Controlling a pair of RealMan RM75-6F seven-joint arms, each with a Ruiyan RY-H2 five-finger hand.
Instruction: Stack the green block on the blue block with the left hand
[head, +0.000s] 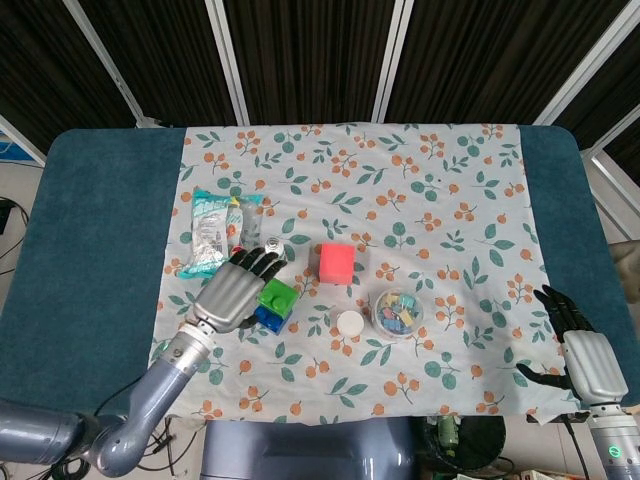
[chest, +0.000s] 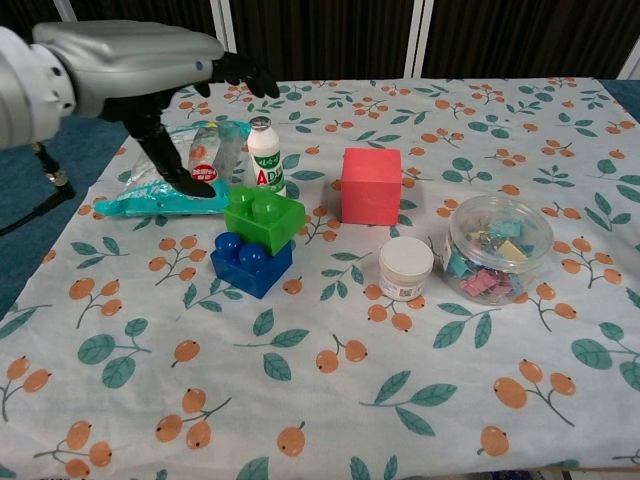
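The green block (chest: 264, 218) sits on top of the blue block (chest: 251, 265), offset toward its far right so the blue studs show at the near left. From the head view the green block (head: 275, 297) covers most of the blue block (head: 267, 318). My left hand (chest: 150, 60) hovers up and to the left of the stack, fingers spread, holding nothing; in the head view the left hand (head: 232, 291) lies just left of the blocks. My right hand (head: 580, 355) rests off the cloth's near right corner, open and empty.
A red cube (chest: 372, 185) stands right of the stack, with a small white bottle (chest: 265, 155) and a teal snack bag (chest: 175, 170) behind the stack. A white-lidded jar (chest: 405, 269) and a clear tub of clips (chest: 497, 247) sit further right.
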